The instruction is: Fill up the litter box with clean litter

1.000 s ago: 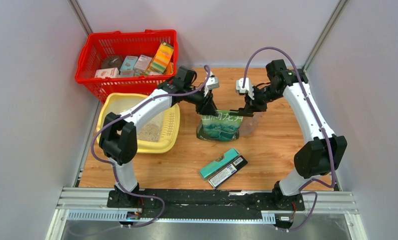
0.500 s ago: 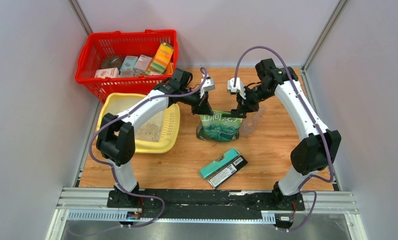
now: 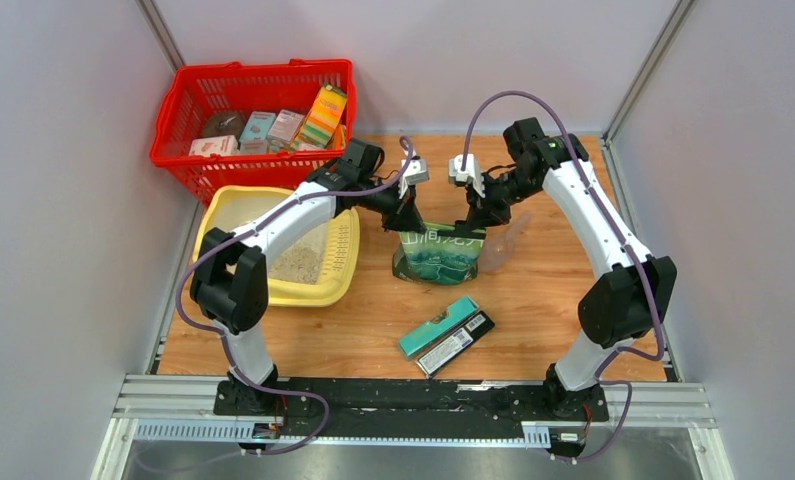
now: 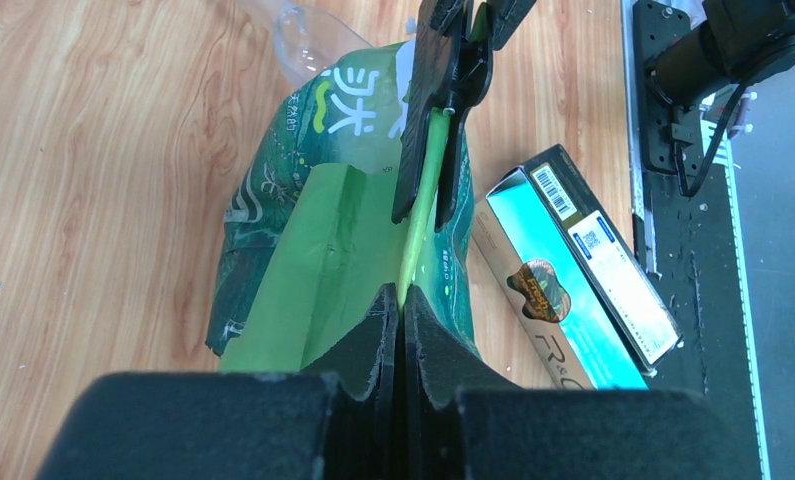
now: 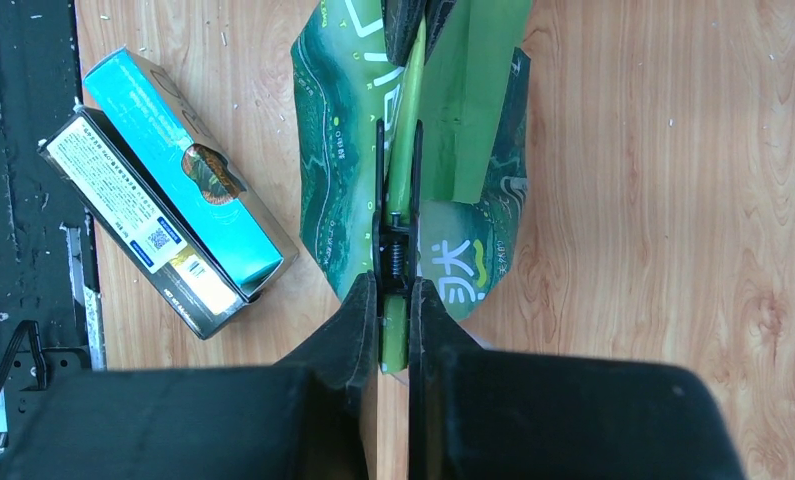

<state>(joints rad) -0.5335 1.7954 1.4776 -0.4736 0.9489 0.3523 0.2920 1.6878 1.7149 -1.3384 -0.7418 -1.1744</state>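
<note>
**Left pincer clamped on the bag's top seam, right pincer on a black clip**

My left pincer (image 4: 401, 305) is pressed shut on the pale green top seam of the green bag (image 3: 439, 256), the folded edge nipped tight between the two pads. My right pincer (image 5: 395, 300) is shut on a black clip on the same seam further along, so the two grips face each other across the top of the bag. The bag stands on the wooden table (image 3: 543, 310) at about mid-table, its printed face towards the near edge. From my wrists I look straight down its green front and its white characters.

The litter box (image 3: 347, 252) sits to the left of the bag, close beside it but not touching, under my left arm. A patch of clean litter (image 3: 299, 264) lies on the near part of its cream floor; the far part shows bare.

A translucent scoop (image 4: 308, 35) lies on the wood just to the right of the bag. Nearer than the bag, a teal box (image 3: 435, 326) and a dark box (image 3: 459, 341) lie flat, side by side and touching. A red basket (image 3: 176, 128) of packets stands at the far left corner.
</note>
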